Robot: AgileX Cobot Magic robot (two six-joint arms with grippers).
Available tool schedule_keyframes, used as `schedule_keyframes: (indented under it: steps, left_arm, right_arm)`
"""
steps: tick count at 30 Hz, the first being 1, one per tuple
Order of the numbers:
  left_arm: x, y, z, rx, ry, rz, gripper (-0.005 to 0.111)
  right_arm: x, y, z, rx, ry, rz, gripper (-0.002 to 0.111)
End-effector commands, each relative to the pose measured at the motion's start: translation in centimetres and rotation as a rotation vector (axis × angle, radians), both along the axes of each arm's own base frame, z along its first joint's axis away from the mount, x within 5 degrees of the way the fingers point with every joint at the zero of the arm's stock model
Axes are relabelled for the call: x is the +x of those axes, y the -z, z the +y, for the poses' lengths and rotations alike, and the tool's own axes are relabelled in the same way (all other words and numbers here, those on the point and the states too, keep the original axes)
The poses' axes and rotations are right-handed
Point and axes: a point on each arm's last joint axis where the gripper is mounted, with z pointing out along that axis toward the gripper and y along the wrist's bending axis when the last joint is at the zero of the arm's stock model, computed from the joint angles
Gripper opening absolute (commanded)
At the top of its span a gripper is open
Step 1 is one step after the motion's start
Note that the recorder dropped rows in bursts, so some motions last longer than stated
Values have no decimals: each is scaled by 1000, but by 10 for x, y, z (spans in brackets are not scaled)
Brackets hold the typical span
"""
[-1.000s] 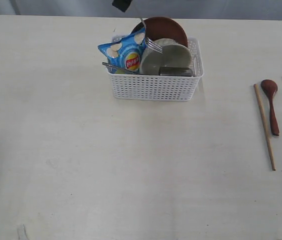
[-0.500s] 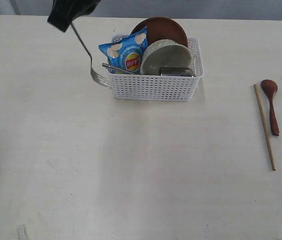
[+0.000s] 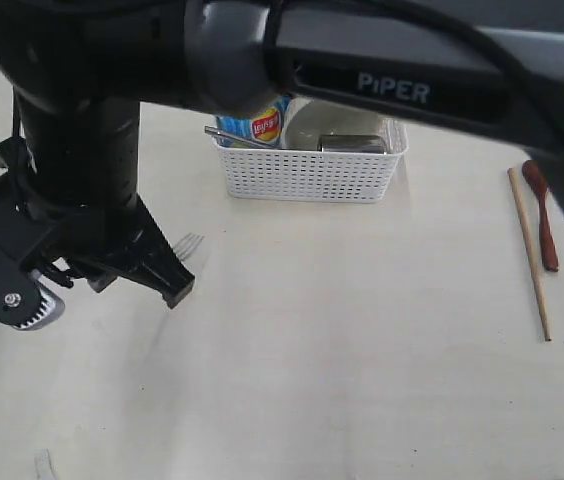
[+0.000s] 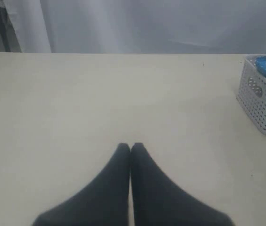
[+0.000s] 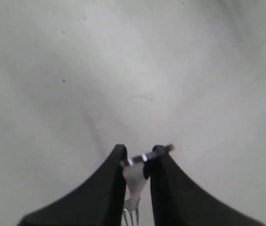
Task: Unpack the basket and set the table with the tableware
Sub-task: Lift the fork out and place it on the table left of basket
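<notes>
While the right gripper (image 5: 138,150) is pinching the fork (image 5: 134,172), eight o'clock of the basket (image 3: 312,175), I'm thinking: lower it flat, then release.

Seems to be a robotics lab set up for testing, not a home: a wide pale table (image 3: 362,380) stands before a plain grey-white curtain (image 4: 147,23) that closes off the background. A big black robot arm (image 3: 392,85) lettered PiPER reaches over it, beside a white plastic basket (image 3: 307,175) packed with dishes
</notes>
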Motion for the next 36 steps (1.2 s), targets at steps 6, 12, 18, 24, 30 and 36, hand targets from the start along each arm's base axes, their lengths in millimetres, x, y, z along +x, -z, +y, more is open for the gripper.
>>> schedule_keyframes:
  steps: [6, 12, 18, 24, 30, 36]
  left_arm:
    - [0, 0, 0, 11, -2, -13, 0]
    - [0, 0, 0, 11, -2, -13, 0]
    - [0, 0, 0, 11, -2, -13, 0]
    - [0, 0, 0, 11, -2, -13, 0]
    - [0, 0, 0, 11, -2, -13, 0]
    - [0, 0, 0, 11, -2, -13, 0]
  right_arm:
    - [10, 48, 15, 46, -163, -139, 0]
    - [23, 72, 10, -3, -155, -148, 0]
    - [23, 76, 7, -35, -146, -112, 0]
    - [11, 94, 0, -61, -187, -55, 0]
    - [5, 107, -3, -55, -202, -67, 1]
    - [6, 107, -3, -52, -185, -67, 35]
